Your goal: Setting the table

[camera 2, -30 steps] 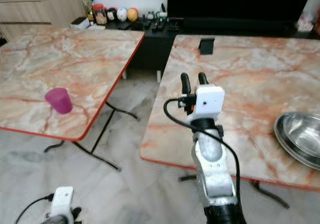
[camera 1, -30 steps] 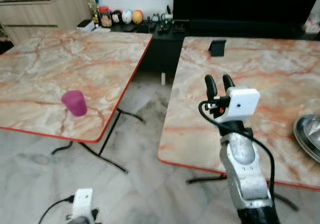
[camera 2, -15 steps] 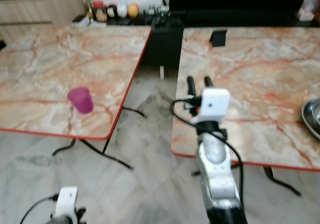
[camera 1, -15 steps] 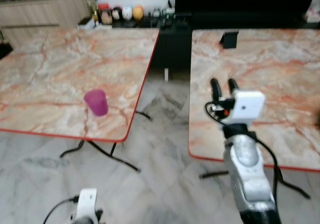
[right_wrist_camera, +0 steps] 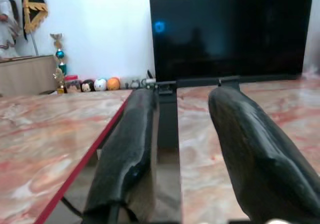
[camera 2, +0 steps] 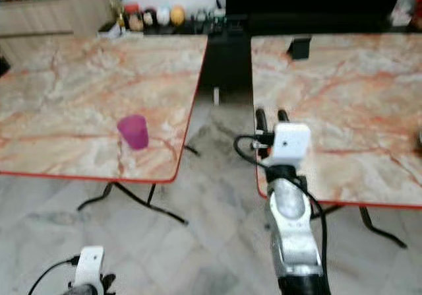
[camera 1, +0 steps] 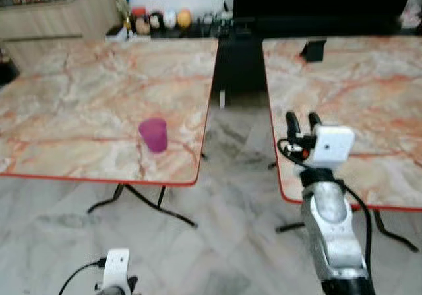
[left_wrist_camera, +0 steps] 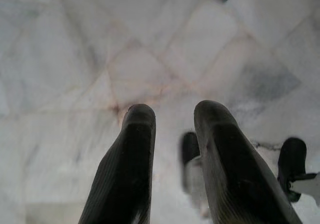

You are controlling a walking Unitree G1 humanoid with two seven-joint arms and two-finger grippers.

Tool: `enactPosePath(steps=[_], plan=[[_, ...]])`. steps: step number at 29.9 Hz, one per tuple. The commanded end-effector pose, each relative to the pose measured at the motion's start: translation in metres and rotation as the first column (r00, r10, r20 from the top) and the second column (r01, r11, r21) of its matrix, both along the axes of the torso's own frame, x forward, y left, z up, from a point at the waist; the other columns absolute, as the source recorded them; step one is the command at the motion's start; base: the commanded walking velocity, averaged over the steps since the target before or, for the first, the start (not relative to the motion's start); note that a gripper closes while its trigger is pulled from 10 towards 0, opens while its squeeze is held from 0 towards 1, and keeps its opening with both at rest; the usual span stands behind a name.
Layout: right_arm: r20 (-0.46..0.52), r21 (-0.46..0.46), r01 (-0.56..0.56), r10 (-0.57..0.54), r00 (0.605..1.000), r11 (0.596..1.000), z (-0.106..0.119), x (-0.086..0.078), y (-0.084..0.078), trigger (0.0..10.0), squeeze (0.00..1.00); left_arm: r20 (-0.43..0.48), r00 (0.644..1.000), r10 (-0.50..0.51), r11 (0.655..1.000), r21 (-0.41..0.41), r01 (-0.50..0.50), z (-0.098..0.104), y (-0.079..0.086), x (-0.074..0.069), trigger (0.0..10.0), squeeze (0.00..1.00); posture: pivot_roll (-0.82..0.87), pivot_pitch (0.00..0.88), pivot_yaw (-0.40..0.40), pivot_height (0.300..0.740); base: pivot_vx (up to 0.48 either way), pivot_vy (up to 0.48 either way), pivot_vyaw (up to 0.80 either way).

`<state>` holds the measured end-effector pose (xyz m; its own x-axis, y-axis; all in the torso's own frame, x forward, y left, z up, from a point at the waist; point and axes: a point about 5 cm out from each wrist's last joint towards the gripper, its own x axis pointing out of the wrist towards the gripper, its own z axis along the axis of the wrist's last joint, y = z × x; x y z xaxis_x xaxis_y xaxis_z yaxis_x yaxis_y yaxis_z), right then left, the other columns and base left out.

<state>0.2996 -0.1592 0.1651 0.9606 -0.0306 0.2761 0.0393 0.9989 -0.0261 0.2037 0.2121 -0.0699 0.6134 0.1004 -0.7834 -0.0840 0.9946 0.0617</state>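
Observation:
A small purple cup point(camera 1: 154, 134) stands upright near the front right corner of the left marble table point(camera 1: 79, 103). My right gripper point(camera 1: 302, 120) is raised in front of me over the near left edge of the right marble table point(camera 1: 356, 97), its two black fingers point(right_wrist_camera: 131, 149) open and holding nothing. It is well to the right of the cup, across the gap between the tables. My left gripper point(left_wrist_camera: 172, 119) hangs low over the pale floor, open and holding nothing.
A small black stand point(camera 1: 312, 49) sits at the far side of the right table. A dark TV point(right_wrist_camera: 230, 33) and a low shelf with small figurines point(camera 1: 158, 20) line the back wall. A strip of marble floor point(camera 1: 237, 136) runs between the tables.
The camera has swung left, so the cup and tables shifted right in the picture and the metal bowl on the right table left the view. My right arm stays raised.

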Motion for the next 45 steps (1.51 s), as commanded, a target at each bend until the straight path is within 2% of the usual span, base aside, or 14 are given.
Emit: enactPosePath(steps=[1,12,15,18,22,25,26,28,33,34,38,40,44,45], plan=[[-0.01,0.019,-0.024,0.024,1.0,1.0,-0.004,0.0,0.007,10.0,0.0,-0.031,0.999,0.015,1.0,0.012,-0.015,-0.003,0.008,-0.009,10.0,0.0,-0.1,0.0,0.052,0.74,0.0,0.319,0.0],[-0.099,0.018,0.029,-0.027,0.995,0.999,-0.031,-0.001,-0.009,10.0,0.0,-0.033,0.999,-0.005,1.0,0.024,0.005,-0.003,0.009,-0.009,10.0,0.0,-0.1,0.0,0.056,0.74,0.0,0.167,0.0],[-0.176,0.033,0.065,-0.059,0.983,0.997,-0.051,-0.004,-0.016,10.0,0.0,-0.035,0.999,-0.005,1.0,0.026,0.006,-0.004,0.009,-0.01,10.0,0.0,-0.1,0.0,0.054,0.74,0.0,0.0,0.0],[-0.259,0.149,0.134,-0.092,0.962,0.98,-0.073,-0.006,-0.029,10.0,0.0,-0.036,0.999,-0.006,1.0,0.027,0.007,-0.004,0.009,-0.011,10.0,0.0,-0.1,0.0,0.055,0.74,0.0,0.0,0.0],[-0.323,0.144,0.162,-0.109,0.94,0.976,-0.093,-0.011,-0.037,10.0,0.0,-0.037,0.999,-0.008,1.0,0.027,0.009,-0.004,0.009,-0.011,10.0,0.0,-0.1,0.0,0.055,0.74,0.0,0.0,0.0],[-0.452,0.053,0.159,-0.118,0.884,0.986,-0.129,-0.023,-0.042,10.0,0.0,-0.038,0.999,-0.009,1.0,0.026,0.01,-0.005,0.009,-0.012,10.0,0.0,-0.1,0.0,0.051,0.74,0.0,0.0,0.0],[-0.452,0.053,0.159,-0.118,0.884,0.986,-0.129,-0.023,-0.042,10.0,0.0,-0.038,0.999,-0.009,1.0,0.026,0.01,-0.005,0.009,-0.012,10.0,0.0,-0.1,0.0,0.051,0.74,0.0,0.0,0.0],[-0.604,0.099,0.233,-0.128,0.787,0.967,-0.168,-0.043,-0.051,10.0,0.0,-0.035,0.999,-0.005,1.0,0.031,0.006,-0.005,0.009,-0.012,10.0,0.0,-0.09,0.0,0.052,0.74,0.0,0.0,0.0],[-0.726,0.002,0.225,-0.153,0.67,0.974,-0.2,-0.067,-0.052,10.0,0.0,-0.026,1.0,-0.017,0.999,0.042,0.019,-0.003,0.008,-0.01,10.0,0.0,-0.08,0.0,0.054,0.74,0.0,0.0,0.0],[-0.763,-0.006,0.218,-0.145,0.63,0.976,-0.21,-0.079,-0.049,10.0,0.0,-0.009,1.0,-0.016,0.999,0.038,0.016,-0.002,0.008,-0.008,10.0,0.0,-0.08,0.0,0.054,0.74,0.0,0.0,0.0],[-0.827,0.001,0.202,-0.112,0.551,0.979,-0.229,-0.1,-0.042,10.0,0.0,0.026,1.0,-0.006,1.0,0.031,0.005,-0.001,0.008,-0.006,10.0,0.0,-0.07,0.0,0.054,0.74,0.0,0.0,0.0],[-0.835,0.0,0.196,-0.108,0.54,0.981,-0.231,-0.102,-0.041,10.0,0.0,0.029,1.0,-0.007,0.999,0.031,0.006,0.0,0.008,-0.006,10.0,0.0,-0.06,0.0,0.052,0.74,0.0,0.0,0.0],[-0.887,-0.012,0.108,-0.06,0.458,0.994,-0.247,-0.124,-0.028,10.0,0.0,0.09,0.996,0.001,0.998,0.067,-0.007,0.004,0.009,-0.001,10.0,0.0,-0.06,0.0,0.058,0.74,0.0,0.0,0.0],[-0.887,-0.012,0.108,-0.06,0.458,0.994,-0.247,-0.124,-0.028,10.0,0.0,0.09,0.996,0.001,0.998,0.067,-0.007,0.004,0.009,-0.001,10.0,0.0,-0.06,0.0,0.058,0.74,0.0,0.0,0.0]])
